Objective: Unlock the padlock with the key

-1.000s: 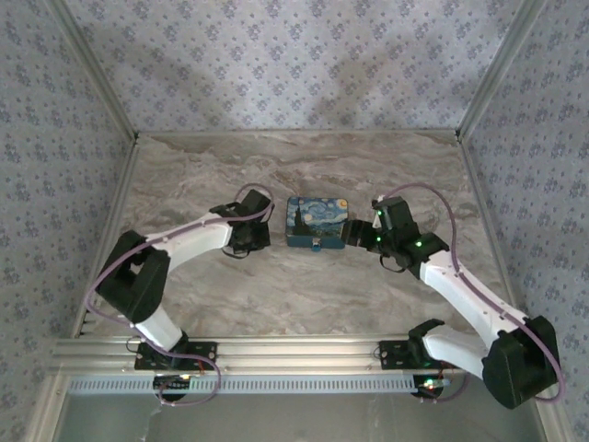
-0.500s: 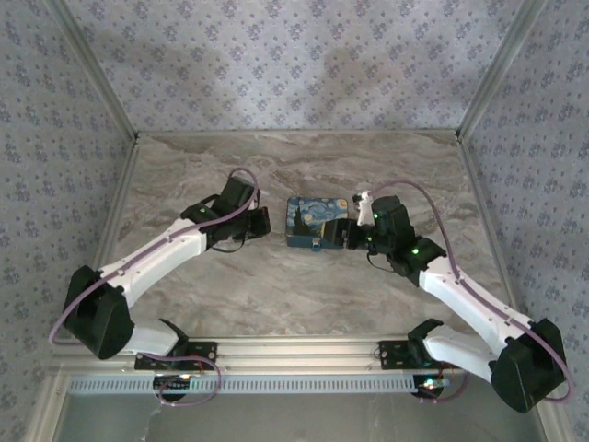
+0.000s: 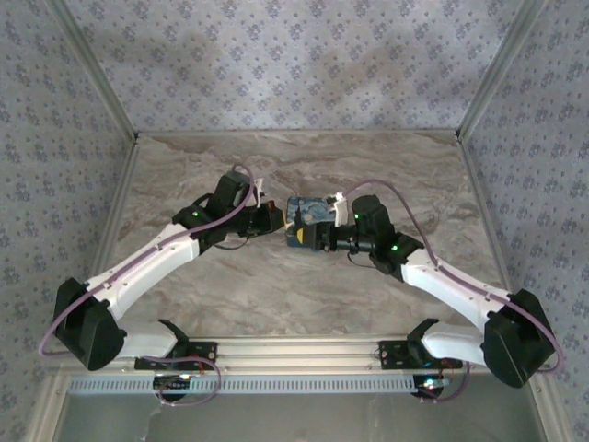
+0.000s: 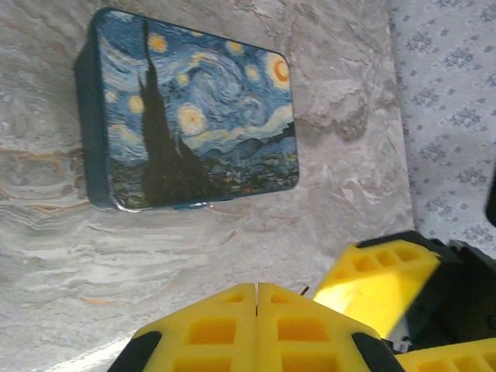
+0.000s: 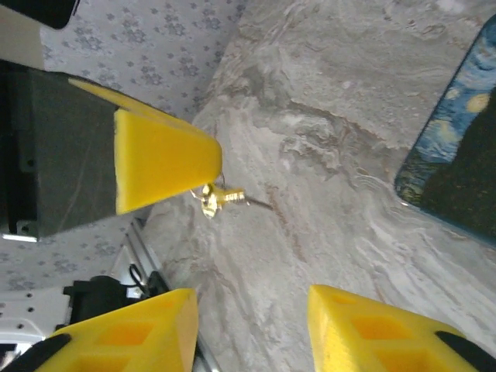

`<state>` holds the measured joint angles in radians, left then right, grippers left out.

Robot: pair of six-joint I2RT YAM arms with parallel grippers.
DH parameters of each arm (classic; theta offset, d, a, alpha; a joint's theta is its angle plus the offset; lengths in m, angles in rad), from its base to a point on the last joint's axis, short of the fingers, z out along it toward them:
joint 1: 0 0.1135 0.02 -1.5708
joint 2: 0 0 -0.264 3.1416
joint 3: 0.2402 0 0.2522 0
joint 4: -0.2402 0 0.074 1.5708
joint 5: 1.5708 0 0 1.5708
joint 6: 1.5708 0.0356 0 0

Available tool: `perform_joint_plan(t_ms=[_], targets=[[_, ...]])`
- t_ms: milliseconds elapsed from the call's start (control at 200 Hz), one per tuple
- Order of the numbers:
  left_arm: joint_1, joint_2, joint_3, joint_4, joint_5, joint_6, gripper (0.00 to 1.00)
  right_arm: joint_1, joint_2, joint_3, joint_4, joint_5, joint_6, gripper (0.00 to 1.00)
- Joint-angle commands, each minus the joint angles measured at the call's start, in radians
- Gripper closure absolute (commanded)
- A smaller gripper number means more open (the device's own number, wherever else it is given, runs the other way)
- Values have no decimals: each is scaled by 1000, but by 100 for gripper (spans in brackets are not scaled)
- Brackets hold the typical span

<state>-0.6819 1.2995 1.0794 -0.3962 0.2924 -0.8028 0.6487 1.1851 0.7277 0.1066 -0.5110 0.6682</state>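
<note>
The small brass key [image 5: 215,198] sticks out from under a yellow finger [image 5: 159,159] of my left gripper [image 4: 256,288], which is shut on it. In the top view the left gripper [image 3: 274,219] sits just left of the swirl-printed box [image 3: 306,210]. My right gripper [image 3: 319,238] faces it at the box's front edge. The right gripper [image 5: 252,302] is open over bare marble, and the key lies a little beyond its fingertips. The padlock is hidden behind the right gripper.
The blue-and-yellow box [image 4: 194,116] lies flat on the marble table [image 3: 304,285]. Patterned walls [image 3: 294,64] close off the back and both sides. A metal rail [image 3: 294,348] runs along the near edge by the arm bases.
Both grippers have closed in toward each other at the box's front-left corner. The left arm has stretched rightward, and the right gripper has slid left while its jaws narrowed.
</note>
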Motion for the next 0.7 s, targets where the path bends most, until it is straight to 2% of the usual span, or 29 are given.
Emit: perform_joint_plan(t_ms=[0, 345, 700], targets=[[-13, -39, 42, 33, 41, -16, 100, 8, 13, 41, 99, -40, 39, 54], [-22, -52, 34, 60, 54, -34, 100, 14, 80, 53, 166, -24, 93, 53], [-35, -44, 50, 82, 126, -37, 100, 11, 102, 87, 147, -30, 61, 64]])
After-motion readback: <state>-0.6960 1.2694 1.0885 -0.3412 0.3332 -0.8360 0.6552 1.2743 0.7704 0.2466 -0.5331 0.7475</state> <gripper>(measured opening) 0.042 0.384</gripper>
